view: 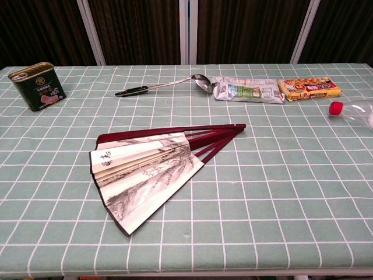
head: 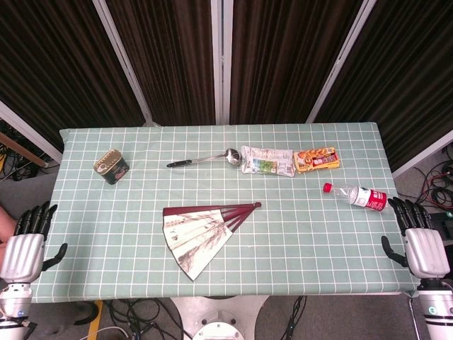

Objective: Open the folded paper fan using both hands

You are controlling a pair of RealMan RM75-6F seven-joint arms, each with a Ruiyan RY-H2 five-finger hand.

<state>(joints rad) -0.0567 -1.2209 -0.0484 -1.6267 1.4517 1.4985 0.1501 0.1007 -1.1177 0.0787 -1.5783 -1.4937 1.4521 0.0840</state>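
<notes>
Our left hand [head: 25, 244] and right hand [head: 422, 237] rest empty with fingers apart at the table's [head: 340, 269] nine and three o'clock edges. The paper fan [head: 202, 230] lies part-spread at centre, pivot toward two o'clock. We judge it light, its paper fragile, so we would grip the stiff dark outer ribs.

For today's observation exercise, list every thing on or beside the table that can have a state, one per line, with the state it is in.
paper fan: partly spread, lying flat, not held
bottle: lying on its side, red cap on
can: upright, lid closed
spoon: lying flat, bowl beside the pouch
pouch: lying flat
orange box: lying flat, closed
left hand: open, off the table's edge
right hand: open, holding nothing
</notes>
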